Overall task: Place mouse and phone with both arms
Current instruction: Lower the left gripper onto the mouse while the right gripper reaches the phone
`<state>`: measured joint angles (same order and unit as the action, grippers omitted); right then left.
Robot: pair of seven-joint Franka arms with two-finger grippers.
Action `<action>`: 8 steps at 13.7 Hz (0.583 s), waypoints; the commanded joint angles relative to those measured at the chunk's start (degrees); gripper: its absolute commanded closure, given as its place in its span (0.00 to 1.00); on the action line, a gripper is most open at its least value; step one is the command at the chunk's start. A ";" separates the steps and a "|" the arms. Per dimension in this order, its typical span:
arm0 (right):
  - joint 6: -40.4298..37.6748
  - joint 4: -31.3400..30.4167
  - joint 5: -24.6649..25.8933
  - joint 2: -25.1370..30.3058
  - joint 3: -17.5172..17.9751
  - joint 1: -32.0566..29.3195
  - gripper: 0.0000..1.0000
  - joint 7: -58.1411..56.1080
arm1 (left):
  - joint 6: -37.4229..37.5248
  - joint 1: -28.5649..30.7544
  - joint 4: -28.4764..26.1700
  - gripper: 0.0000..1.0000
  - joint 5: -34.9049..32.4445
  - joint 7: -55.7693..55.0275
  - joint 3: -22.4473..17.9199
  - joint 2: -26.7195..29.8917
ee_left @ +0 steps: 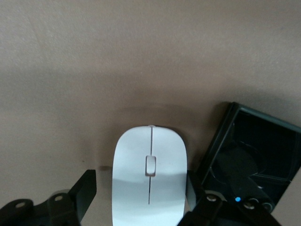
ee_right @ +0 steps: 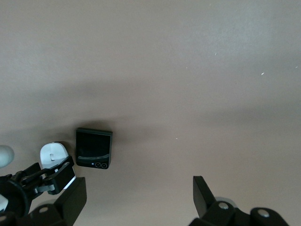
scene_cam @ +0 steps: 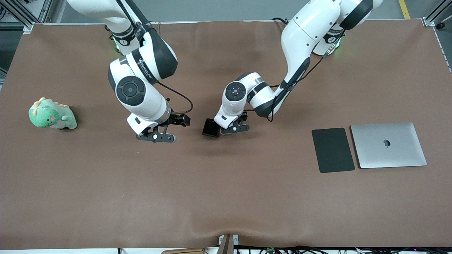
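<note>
Two grippers work mid-counter: left gripper (ee_left: pixel 141 197) low over the mouse (ee_left: pixel 148 181), fingers apart straddling it for a grasp, phone (scene_cam: pixel 210 127) just beside; right gripper (scene_cam: pixel 157 135) hovers nearby, fingers apart, empty.

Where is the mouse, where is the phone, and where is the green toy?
mouse (ee_left: pixel 149 181): left wrist view, on its white top by the wheel.
phone (ee_right: pixel 94 148): right wrist view, on the middle of its black face.
green toy (scene_cam: pixel 52 114): front view, on its body.
</note>
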<state>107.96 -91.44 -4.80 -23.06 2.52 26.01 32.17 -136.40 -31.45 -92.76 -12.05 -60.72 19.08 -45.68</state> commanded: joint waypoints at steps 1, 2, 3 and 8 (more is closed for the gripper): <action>1.81 0.04 -0.30 -2.33 -0.50 2.11 0.00 3.06 | -0.71 -0.99 1.17 0.16 -1.75 -1.95 -0.71 -0.73; 3.21 -0.05 -0.21 -3.21 -0.50 2.81 0.00 5.25 | -0.71 -0.99 1.09 0.16 -1.75 -1.95 -0.71 -0.82; 4.62 0.04 0.23 -4.44 -0.50 4.04 0.00 7.10 | -0.71 -0.99 1.09 0.17 -2.01 -1.95 -0.71 -0.82; 14.88 -6.53 0.41 -6.74 -0.50 4.93 0.00 9.40 | -0.62 -0.99 1.00 0.35 -2.19 -1.95 -0.62 -1.08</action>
<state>118.80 -93.81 -4.71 -30.59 2.42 31.17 40.59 -136.41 -31.61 -92.75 -12.29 -60.72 18.98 -46.07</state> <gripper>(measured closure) 0.000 0.295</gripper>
